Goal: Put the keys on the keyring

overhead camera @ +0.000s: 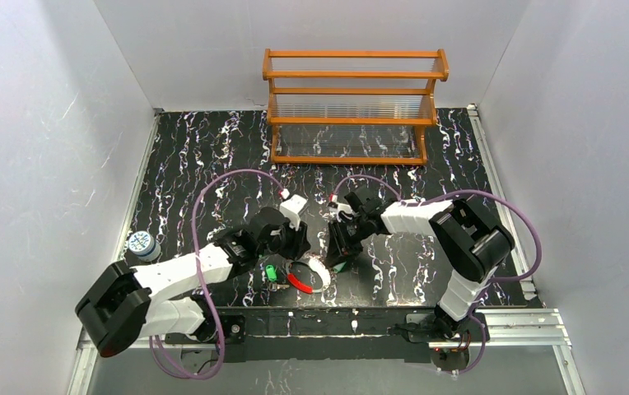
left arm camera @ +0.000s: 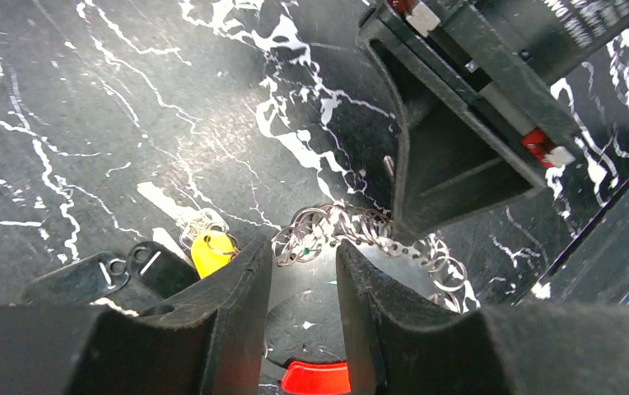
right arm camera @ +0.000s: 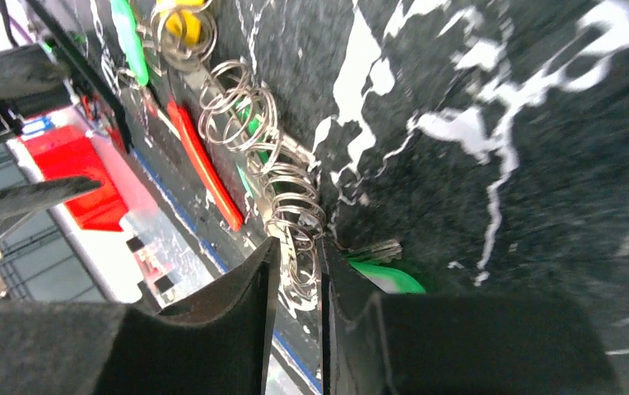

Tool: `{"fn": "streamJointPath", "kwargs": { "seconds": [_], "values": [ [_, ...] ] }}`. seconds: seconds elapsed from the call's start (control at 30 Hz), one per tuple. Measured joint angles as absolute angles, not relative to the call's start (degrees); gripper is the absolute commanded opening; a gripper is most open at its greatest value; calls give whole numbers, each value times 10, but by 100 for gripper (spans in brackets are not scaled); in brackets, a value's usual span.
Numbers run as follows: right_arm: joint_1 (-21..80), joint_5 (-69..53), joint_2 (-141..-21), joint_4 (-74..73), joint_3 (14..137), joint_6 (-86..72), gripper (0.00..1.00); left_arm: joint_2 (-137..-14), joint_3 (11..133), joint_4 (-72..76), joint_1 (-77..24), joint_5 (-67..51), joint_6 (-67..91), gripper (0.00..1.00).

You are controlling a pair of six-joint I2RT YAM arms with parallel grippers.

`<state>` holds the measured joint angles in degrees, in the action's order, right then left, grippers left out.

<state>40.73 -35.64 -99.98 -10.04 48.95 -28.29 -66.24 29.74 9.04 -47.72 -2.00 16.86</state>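
The keyring [overhead camera: 309,281] is a red-and-white loop lying near the front edge, between the two grippers. Its chain of metal rings [left arm camera: 352,230] runs across my left gripper's fingertips. My left gripper [left arm camera: 305,251] is open a little, with the red band [left arm camera: 315,378] below the gap. A yellow key [left arm camera: 211,249] lies just left of it. My right gripper [right arm camera: 299,251] is open a little at the chain [right arm camera: 291,197]. A green key [right arm camera: 385,276] lies under its right finger. Another green key [overhead camera: 271,272] lies left of the loop. In the top view my left gripper [overhead camera: 295,245] and right gripper [overhead camera: 340,253] are close together.
A wooden rack [overhead camera: 352,107] stands at the back of the black marbled table [overhead camera: 212,156]. A small round blue-and-white object [overhead camera: 141,244] sits at the left edge. White walls close in both sides.
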Motion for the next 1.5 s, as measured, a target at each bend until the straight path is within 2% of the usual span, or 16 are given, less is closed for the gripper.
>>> {"fn": "streamJointPath", "kwargs": {
  "seconds": [0.3, 0.53, 0.7, 1.0, 1.27, 1.5],
  "values": [
    [421, -392, -985, -85, 450, -306, 31, -745, 335, 68, -477, -84, 91, 29],
    [421, -334, -963, -116, 474, -283, 31, -743, 354, 46, -477, -86, 69, 28],
    [421, -295, -961, -123, 533, -259, 28, -706, 353, 36, -477, -57, 86, 28],
    [435, -282, -1021, -125, 625, -226, 13, -582, 300, 34, -478, 9, 157, 28],
    [468, -275, -1058, -146, 635, -211, 5, -533, 266, 15, -478, 29, 185, 28],
    [480, -267, -1058, -154, 635, -207, 2, -531, 266, 15, -478, 30, 192, 28]
  ]
}}
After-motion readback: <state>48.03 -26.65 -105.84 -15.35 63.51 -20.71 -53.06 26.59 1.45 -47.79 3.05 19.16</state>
